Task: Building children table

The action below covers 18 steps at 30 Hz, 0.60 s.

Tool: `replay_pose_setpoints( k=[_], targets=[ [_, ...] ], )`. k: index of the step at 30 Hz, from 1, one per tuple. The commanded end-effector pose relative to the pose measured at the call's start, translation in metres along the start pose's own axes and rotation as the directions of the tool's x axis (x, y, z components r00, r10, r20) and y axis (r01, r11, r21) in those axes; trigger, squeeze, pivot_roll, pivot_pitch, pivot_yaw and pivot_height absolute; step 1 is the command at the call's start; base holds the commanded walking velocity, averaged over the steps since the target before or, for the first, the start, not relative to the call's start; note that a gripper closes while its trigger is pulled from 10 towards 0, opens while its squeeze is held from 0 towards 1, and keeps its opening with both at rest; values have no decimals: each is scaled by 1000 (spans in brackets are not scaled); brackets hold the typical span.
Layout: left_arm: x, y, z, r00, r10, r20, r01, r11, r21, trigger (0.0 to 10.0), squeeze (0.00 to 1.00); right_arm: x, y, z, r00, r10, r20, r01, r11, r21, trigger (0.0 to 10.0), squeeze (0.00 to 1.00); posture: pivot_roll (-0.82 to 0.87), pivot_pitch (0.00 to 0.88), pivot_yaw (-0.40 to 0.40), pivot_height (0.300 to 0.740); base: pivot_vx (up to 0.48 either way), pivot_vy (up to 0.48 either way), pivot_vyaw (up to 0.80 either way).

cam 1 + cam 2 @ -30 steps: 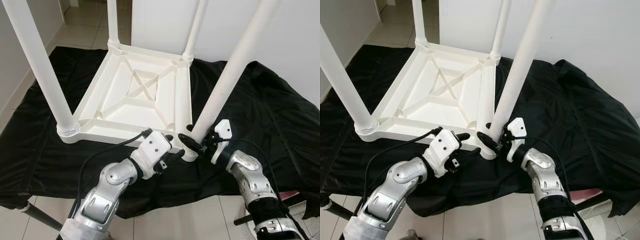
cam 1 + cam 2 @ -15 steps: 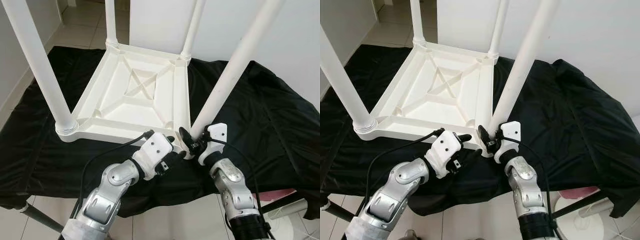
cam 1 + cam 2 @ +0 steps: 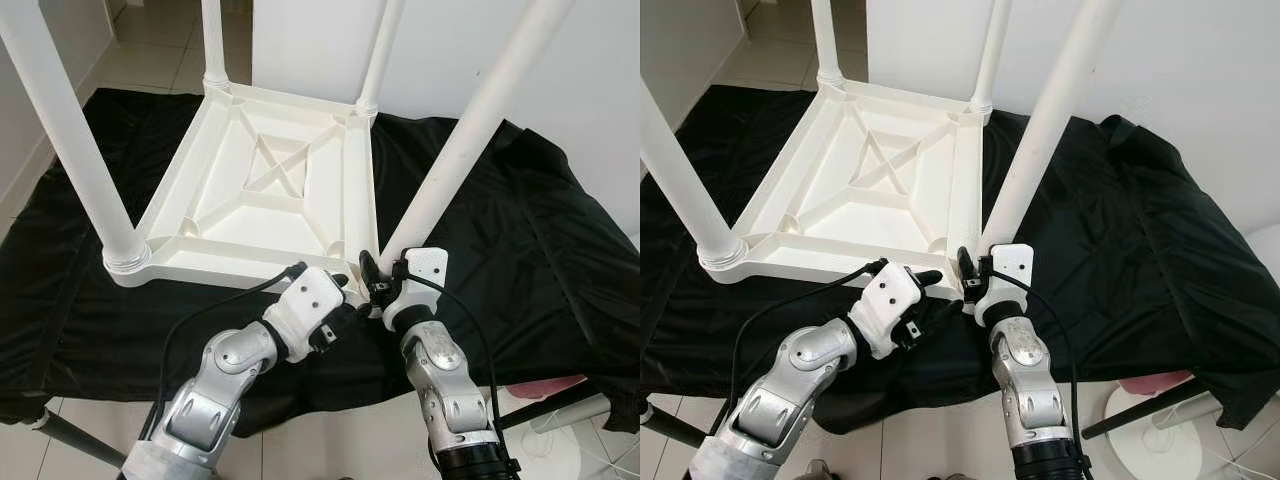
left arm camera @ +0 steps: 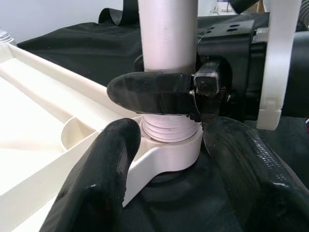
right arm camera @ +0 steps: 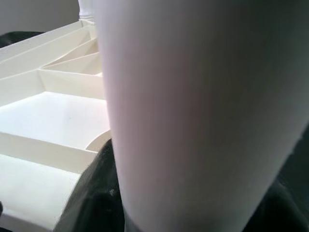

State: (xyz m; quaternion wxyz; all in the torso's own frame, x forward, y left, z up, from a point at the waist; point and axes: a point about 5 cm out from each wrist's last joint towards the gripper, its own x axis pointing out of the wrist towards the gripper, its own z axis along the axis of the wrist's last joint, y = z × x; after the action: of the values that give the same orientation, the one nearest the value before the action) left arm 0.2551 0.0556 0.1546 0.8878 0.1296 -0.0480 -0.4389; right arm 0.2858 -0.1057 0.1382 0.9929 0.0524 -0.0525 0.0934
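- I judge I am on the last leg: the right gripper (image 3: 378, 281) is pinching the near-right leg (image 3: 470, 135) just above its threaded end, and that end sits in the corner socket (image 4: 166, 152) of the upturned tabletop (image 3: 262, 195).
- In the left wrist view one black finger (image 4: 152, 93) of the right gripper wraps across the front of the leg, directly above the threads, which still show above the socket collar; so to my eye the leg is not fully home.
- My left gripper (image 3: 343, 300) has its jaws spread, one on either side of that socket, low against the black cloth (image 3: 520, 240); I cannot tell whether they touch the plastic.
- Next I would turn the leg further down with the right wrist while the left steadies the corner. The leg leans away from me to the right, so cross-threading is my worry.
- Beyond the jaws, the tabletop lies underside-up on the cloth, its ribs crossing in the middle.
- Farther off, three other legs stand in their corners: near-left leg (image 3: 70, 135), far-left leg (image 3: 212, 45), far-right leg (image 3: 381, 50).
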Motion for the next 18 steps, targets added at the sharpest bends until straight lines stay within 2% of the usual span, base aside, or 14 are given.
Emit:
replay_pose_setpoints(
  k=[1,11,12,13,14,15,18],
  targets=[
    [2,0,0,1000,23,-2,-23,1000,-1,10000,0,-3,2,0,1000,-5,-2,5,1000,24,10000,1000,41,83,-146,740,0,0,0],
    [2,-1,0,999,34,1,-34,999,-2,10000,0,-9,-21,9,997,72,32,-72,997,0,10000,1000,51,84,-159,740,0,0,0],
    [0,-1,0,999,38,-2,-38,999,-2,10000,0,-11,-30,10,990,136,23,-137,990,27,10000,1000,52,86,-161,740,0,0,0],
    [0,-1,-1,999,39,-3,-39,999,-1,10000,0,-12,-32,10,987,161,22,-162,986,44,10000,1000,52,86,-161,740,0,0,0],
    [0,-1,-1,999,39,-4,-39,999,0,10000,0,-13,-33,9,979,202,22,-203,978,47,10000,298,52,86,-160,740,0,0,0],
    [0,-1,-1,999,39,-4,-39,999,0,10000,0,-13,-35,9,974,223,24,-224,974,36,10000,0,52,87,-159,740,0,0,0],
    [0,-1,0,999,36,-6,-36,999,1,10000,0,-13,-42,7,949,315,13,-315,949,15,10000,0,52,87,-159,740,0,0,0]
  ],
)
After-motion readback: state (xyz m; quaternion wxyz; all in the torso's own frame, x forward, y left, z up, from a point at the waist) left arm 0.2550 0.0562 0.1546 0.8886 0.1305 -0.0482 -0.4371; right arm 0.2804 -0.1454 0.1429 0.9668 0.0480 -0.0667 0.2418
